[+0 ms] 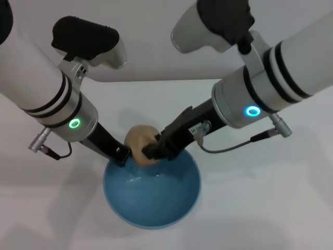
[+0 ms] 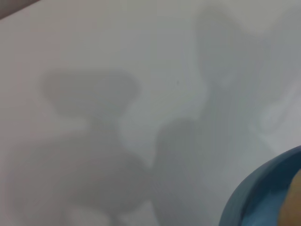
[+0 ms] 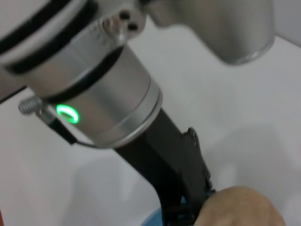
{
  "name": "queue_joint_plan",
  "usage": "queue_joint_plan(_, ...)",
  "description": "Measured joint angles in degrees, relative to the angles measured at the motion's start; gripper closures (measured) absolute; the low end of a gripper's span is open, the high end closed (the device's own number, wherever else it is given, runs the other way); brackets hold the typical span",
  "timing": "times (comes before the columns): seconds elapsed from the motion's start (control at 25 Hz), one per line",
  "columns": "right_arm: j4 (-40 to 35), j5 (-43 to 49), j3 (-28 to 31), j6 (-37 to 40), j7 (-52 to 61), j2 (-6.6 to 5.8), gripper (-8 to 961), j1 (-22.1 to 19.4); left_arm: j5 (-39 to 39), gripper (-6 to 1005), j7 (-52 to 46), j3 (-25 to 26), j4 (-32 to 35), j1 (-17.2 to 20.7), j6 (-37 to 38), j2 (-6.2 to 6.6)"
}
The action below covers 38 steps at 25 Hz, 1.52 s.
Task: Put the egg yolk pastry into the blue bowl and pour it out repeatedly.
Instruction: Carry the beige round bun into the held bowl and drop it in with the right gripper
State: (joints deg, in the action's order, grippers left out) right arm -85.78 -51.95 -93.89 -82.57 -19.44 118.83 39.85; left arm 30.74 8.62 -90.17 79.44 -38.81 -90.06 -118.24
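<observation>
1. Gripping the egg yolk pastry (image 1: 142, 145), the right tool (image 1: 152, 149) was pinched on the ball just above the far rim of the blue bowl (image 1: 152, 190).
2. At that rim's left part, the left tool (image 1: 121, 154) was clamped on the bowl's edge.
3. Beneath the bowl lay the white worktop (image 1: 270, 198).
4. From the right wrist view, the pastry (image 3: 242, 207) sat touching the left tool (image 3: 190, 207) at the bowl's rim.
</observation>
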Motion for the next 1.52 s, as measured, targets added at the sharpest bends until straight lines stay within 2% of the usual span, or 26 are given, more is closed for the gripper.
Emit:
queue_joint_plan(0.24, -0.9, 0.4, -1.3, -0.3, 0.1, 0.00, 720, -0.4, 0.0, 985, 0.0, 0.0, -0.3, -0.9, 0.2, 0.03)
queue_joint_plan(0.56, -5.4, 0.4, 0.7, -1.7, 1.2, 0.00, 569, -2.2, 0.0, 985, 0.2, 0.0, -0.3, -1.0, 1.4, 0.06)
queue_joint_plan(1.52, -8.5, 0.3, 5.2, -9.0, 11.3, -0.01, 536, -3.8, -0.4, 985, 0.4, 0.3, -0.8, -2.2, 3.0, 0.21)
